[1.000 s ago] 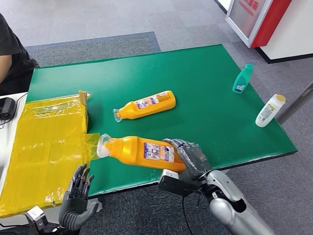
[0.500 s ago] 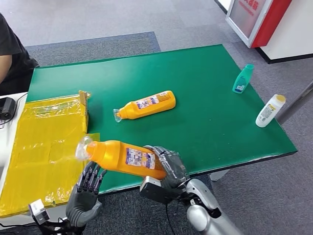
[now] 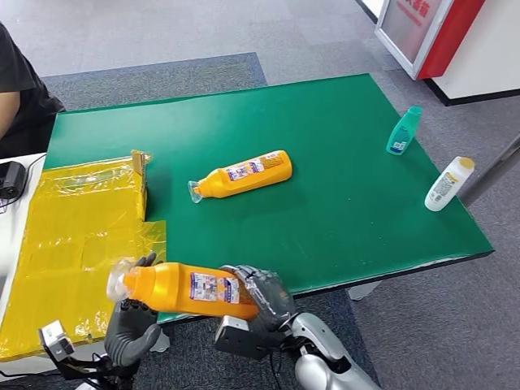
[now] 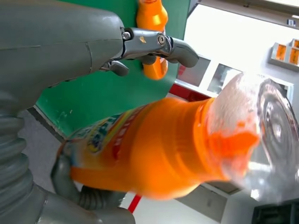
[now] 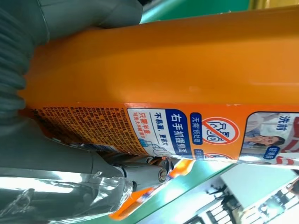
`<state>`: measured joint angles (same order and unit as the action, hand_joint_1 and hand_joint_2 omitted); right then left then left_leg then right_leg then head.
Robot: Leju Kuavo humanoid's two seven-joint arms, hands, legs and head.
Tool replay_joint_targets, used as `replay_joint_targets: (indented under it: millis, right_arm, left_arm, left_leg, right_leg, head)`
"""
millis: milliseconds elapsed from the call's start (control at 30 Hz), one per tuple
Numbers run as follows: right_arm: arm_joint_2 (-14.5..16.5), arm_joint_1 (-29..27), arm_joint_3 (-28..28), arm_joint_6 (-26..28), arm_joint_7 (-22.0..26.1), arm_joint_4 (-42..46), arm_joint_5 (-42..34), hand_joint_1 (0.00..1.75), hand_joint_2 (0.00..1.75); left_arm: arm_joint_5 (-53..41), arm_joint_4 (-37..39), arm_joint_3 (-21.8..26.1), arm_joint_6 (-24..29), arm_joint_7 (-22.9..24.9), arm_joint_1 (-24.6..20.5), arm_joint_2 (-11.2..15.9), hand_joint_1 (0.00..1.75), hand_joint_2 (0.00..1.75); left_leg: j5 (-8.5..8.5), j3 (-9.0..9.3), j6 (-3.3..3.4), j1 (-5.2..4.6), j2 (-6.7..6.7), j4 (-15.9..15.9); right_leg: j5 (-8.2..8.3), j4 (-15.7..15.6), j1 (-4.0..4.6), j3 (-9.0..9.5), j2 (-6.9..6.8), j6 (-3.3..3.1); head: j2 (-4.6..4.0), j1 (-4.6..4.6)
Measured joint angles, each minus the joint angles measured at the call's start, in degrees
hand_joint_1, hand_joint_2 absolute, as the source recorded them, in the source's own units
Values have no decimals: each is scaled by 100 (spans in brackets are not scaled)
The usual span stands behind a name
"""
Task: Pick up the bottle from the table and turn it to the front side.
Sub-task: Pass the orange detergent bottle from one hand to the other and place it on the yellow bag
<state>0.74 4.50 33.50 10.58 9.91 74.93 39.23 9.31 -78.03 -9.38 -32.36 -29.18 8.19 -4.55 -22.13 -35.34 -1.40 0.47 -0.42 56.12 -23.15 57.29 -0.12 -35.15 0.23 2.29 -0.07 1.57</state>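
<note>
An orange bottle (image 3: 184,288) with a clear cap lies level in the air, just off the front edge of the green table (image 3: 344,203), cap pointing left. My right hand (image 3: 263,296) grips its base end; the label (image 5: 183,133) shows in the right wrist view above my right hand's fingers (image 5: 53,158). My left hand (image 3: 128,329) is under the bottle's neck with its fingers apart, one finger reaching up behind it. The left wrist view shows its fingers (image 4: 159,44) stretched out beside the bottle (image 4: 159,144). I cannot tell whether the left hand touches it. A second orange bottle (image 3: 242,175) lies mid-table.
A yellow plastic bag (image 3: 73,244) covers the table's left end. A teal bottle (image 3: 404,130) and a white bottle (image 3: 448,183) lie near the right edge. A person (image 3: 19,89) sits at the far left by a black device (image 3: 10,179). A red-and-white sign (image 3: 429,32) stands behind.
My right hand has carried the orange bottle left and toward me, off the table's front edge. My left hand has risen to meet the bottle's neck.
</note>
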Motion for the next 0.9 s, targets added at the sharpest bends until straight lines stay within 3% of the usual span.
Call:
replay_joint_targets:
  millis: [533, 900]
  right_arm:
    - [0, 73, 426, -63, -12, 42, 13, 175, 175]
    - [11, 243, 630, -190, -8, 15, 19, 175, 175]
  left_arm:
    - [-166, 0, 25, -95, 57, 9, -33, 0, 175]
    - [-581, 0, -331, 25, -175, 1, 110, 5, 175]
  left_leg:
    - [1, 0, 0, 0, 0, 0]
    - [1, 0, -1, 1, 0, 0]
  right_leg:
    - [0, 0, 0, 0, 0, 0]
    - [0, 0, 1, 0, 0, -1]
  head:
    - [0, 0]
    - [0, 0]
